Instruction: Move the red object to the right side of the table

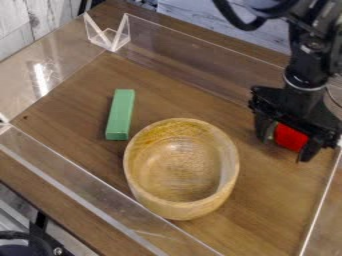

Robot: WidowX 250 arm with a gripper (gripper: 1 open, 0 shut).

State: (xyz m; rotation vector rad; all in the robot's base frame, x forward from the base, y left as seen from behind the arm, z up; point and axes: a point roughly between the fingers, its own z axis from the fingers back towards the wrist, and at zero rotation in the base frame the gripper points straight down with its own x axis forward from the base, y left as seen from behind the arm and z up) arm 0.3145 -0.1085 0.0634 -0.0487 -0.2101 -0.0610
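Note:
The red object [289, 134] sits at the right side of the dark wood-grain table [201, 85], just right of the wooden bowl. My gripper [290, 141] points down over it, and its black fingers [263, 126] stand apart on either side of the red object. Both jaws are open, with a gap showing beside the fruit. The object's upper part is hidden behind the gripper, and I cannot tell whether it rests on the table.
A round light wooden bowl [181, 166] stands at the front middle, close to the gripper's left. A green rectangular block [120, 113] lies left of the bowl. Low clear acrylic walls [60, 165] edge the table, and a clear stand [107, 32] sits at the back left.

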